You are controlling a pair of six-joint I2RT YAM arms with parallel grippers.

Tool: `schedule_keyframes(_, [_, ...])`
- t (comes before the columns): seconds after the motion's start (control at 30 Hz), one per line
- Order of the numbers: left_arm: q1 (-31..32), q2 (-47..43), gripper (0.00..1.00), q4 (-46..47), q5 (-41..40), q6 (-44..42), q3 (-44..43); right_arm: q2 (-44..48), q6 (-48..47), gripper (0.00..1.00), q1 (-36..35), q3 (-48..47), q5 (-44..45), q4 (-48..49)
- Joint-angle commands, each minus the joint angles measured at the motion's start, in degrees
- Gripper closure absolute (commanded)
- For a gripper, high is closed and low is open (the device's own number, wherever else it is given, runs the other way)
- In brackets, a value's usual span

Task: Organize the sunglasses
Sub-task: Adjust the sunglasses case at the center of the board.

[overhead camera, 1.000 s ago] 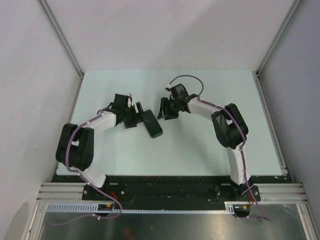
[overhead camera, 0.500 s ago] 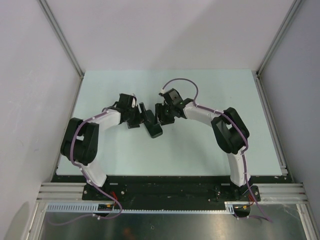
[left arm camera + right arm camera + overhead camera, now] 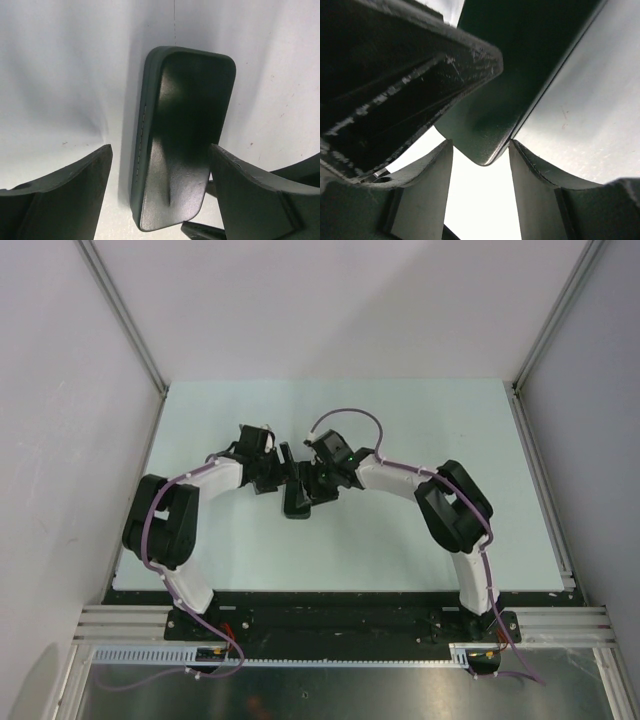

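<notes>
The pale worktop (image 3: 420, 430) carries everything here, and both arms reach in from its near edge to meet at its middle: the left arm (image 3: 165, 525) curving in from the left, the right arm (image 3: 455, 505) from the right. Between them lies a black oblong glasses case (image 3: 182, 135), flat on the worktop with its lid down and a line of stitching along one long side. The left tool (image 3: 159, 150) is spread wide, with the case lying lengthwise between its fingers. One finger stands off from the case, and I cannot tell whether the other touches it. The right tool (image 3: 480, 150) is also apart, a rounded corner of the case poking into the gap between its fingers, not clamped. The sunglasses show in none of the views. They may be inside the closed case, but that cannot be told. As a judgement, a pair of sunglasses is very light, with a thin frame that flexes and could snap at the hinges, and lenses that scratch or smear easily. They are best taken by the bridge or a frame corner near a hinge, with a gentle squeeze and never across the lenses. The case looks stiff and smooth, so it may slide under a sideways push. Holding it across its long sides while the other tool works the lid edge seems safest.
</notes>
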State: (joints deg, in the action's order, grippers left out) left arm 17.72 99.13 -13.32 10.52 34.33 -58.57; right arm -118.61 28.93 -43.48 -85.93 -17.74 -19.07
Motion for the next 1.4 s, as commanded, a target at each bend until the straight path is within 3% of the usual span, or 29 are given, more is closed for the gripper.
schedule_keyframes(0.0, [0.74, -1.31, 0.16, 1.28, -1.65, -2.59, -1.81, 3.72, 3.84, 0.46, -0.12, 1.99, 5.14, 0.44])
schedule_keyframes(0.27, [5.57, -0.61, 0.09, 1.37, -5.94, -11.47, -3.4, 16.64, 4.3, 0.44, 3.4, 9.1, 16.94, -2.19])
schedule_keyframes(0.57, [8.47, 2.82, 0.08, -0.74, -10.43, -14.55, -6.47, 25.0, 2.72, 0.44, 8.06, 15.17, 17.74, -5.71])
schedule_keyframes(0.83, [11.46, 7.21, 0.09, -7.15, -21.24, -12.09, -9.29, 28.17, 1.22, 0.45, 10.7, 17.81, 17.74, -6.07])
schedule_keyframes(0.9, [11.55, 7.57, 0.12, -7.51, -21.51, -12.0, -9.37, 28.69, 1.04, 0.45, 11.05, 17.99, 17.74, -6.15])
schedule_keyframes(1.13, [11.55, 7.39, 0.47, -8.65, -24.14, -13.05, -9.02, 30.45, 0.08, 0.45, 11.49, 19.13, 17.74, -5.72])
schedule_keyframes(1.37, [10.5, 4.41, 0.5, -9.53, -28.72, -16.05, -6.57, 31.95, -0.63, 0.45, 12.55, 20.89, 17.21, -4.31])
